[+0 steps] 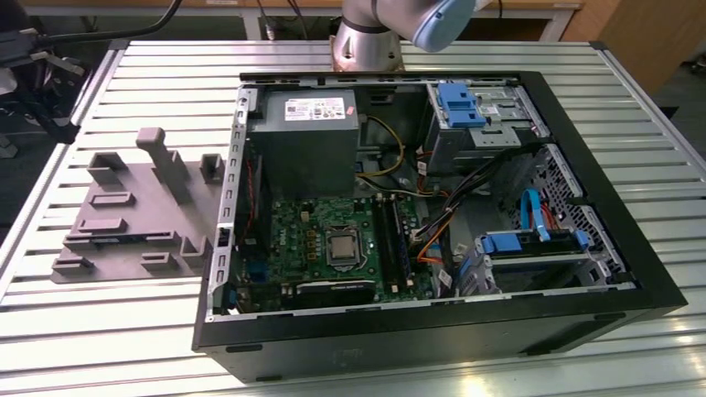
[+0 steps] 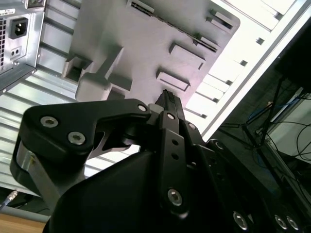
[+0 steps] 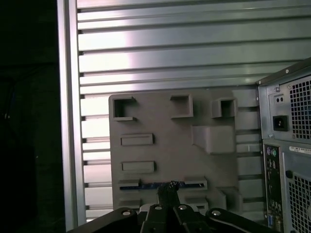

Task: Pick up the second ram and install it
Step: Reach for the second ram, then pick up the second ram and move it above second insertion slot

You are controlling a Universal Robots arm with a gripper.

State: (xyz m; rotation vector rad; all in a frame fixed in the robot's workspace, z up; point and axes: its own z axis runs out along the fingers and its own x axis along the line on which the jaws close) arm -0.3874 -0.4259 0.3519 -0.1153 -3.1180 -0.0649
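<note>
Closest to us is the claw [image 2: 166, 97]: black and bulky, and in both wrist views its fingertips are pinched together into one narrow point, closed on themselves. In the first wrist view that point lines up with the middle of the ram stick [image 3: 146, 185]. There it is, a thin blue-green strip lying along a long slot of the grey holder [image 3: 214, 141], not yet lifted. The claw hangs above it, apart from the holder.

The holder is a moulded block with shallow pockets, short bars and one tall post, and it rests on the ribbed metal table [image 3: 170, 53].

Out to the exterior view now. The holder lies just beside the computer case [image 1: 441, 335], on the exterior view's left, and the ram stick [image 1: 121, 240] shows as a faint bluish line in its long slot. The case lies on its side, open on top. Inside, the green motherboard [image 1: 298, 240] comes first, with long black slots [image 1: 394, 240] beside the processor socket [image 1: 343, 246]. Behind it is the grey power supply [image 1: 303, 141]. Toward the exterior view's right are drive cages with blue clips [image 1: 458, 103]. Farthest back, the arm's base [image 1: 364, 41] stands on the table behind the case.
</note>
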